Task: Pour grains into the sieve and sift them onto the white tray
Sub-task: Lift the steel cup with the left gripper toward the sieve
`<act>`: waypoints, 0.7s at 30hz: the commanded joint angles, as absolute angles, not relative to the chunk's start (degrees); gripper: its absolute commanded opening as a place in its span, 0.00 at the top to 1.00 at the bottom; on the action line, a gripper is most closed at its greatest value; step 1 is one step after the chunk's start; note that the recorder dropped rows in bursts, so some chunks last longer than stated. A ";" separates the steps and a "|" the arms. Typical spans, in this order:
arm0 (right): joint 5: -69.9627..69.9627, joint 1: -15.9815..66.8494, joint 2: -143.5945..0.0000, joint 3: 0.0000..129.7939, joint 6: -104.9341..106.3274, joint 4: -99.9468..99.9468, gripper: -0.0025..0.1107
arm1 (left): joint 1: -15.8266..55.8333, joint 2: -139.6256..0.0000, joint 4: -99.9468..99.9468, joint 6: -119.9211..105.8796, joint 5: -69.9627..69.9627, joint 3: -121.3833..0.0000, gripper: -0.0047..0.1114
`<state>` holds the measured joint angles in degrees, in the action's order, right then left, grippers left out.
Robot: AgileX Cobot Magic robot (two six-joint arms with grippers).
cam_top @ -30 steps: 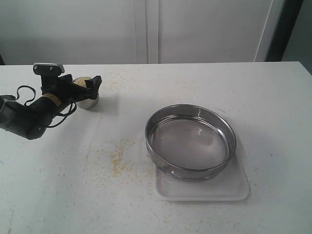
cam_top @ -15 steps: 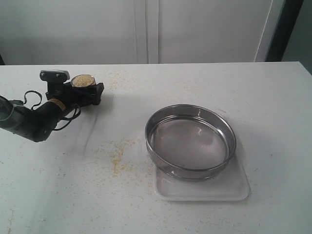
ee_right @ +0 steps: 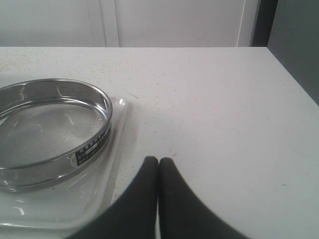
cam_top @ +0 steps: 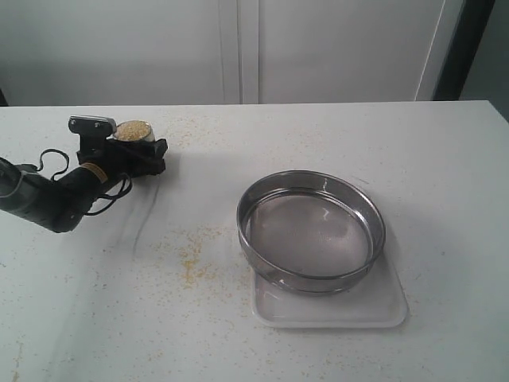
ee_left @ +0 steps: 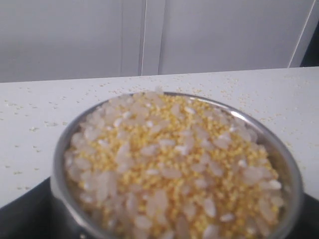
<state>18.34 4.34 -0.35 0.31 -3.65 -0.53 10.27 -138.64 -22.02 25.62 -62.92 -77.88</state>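
left claw (cam_top: 141,150): I see it clamped on steel cup (cam_top: 135,137), grains (ee_left: 169,164) heaped
right claw (ee_right: 158,167): pressed closed, empty

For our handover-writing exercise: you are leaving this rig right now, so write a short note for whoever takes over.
Left gripper: jaws flank the cup, which is full of grains; firm grip not certain.
Right gripper: shut, empty, near the tray's edge.
Sieve: sits on the white tray, no grains in it.
Stray grains lie on the table.
Done: nothing poured yet.
Left: lift the cup, pour into the sieve, sift onto the tray.
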 commanded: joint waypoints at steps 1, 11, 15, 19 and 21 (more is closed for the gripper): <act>17.96 3.97 0.00 0.00 -3.76 -0.43 0.98 | 10.47 -138.71 -25.06 25.31 -61.59 -77.99 0.96; 17.96 3.97 0.00 0.00 -3.76 -0.43 0.98 | 10.47 -138.71 -27.49 27.22 -66.41 -77.99 0.96; 17.96 3.97 0.00 0.00 -3.76 -0.43 0.98 | 10.47 -138.60 -27.75 27.20 -68.46 -77.31 0.96; 17.96 3.97 0.00 0.00 -3.76 -0.43 0.98 | 10.47 -138.35 -27.75 27.20 -69.78 -76.55 0.96; 17.96 3.97 0.00 0.00 -3.76 -0.43 0.98 | 10.47 -138.00 -27.75 27.20 -69.61 -76.14 0.96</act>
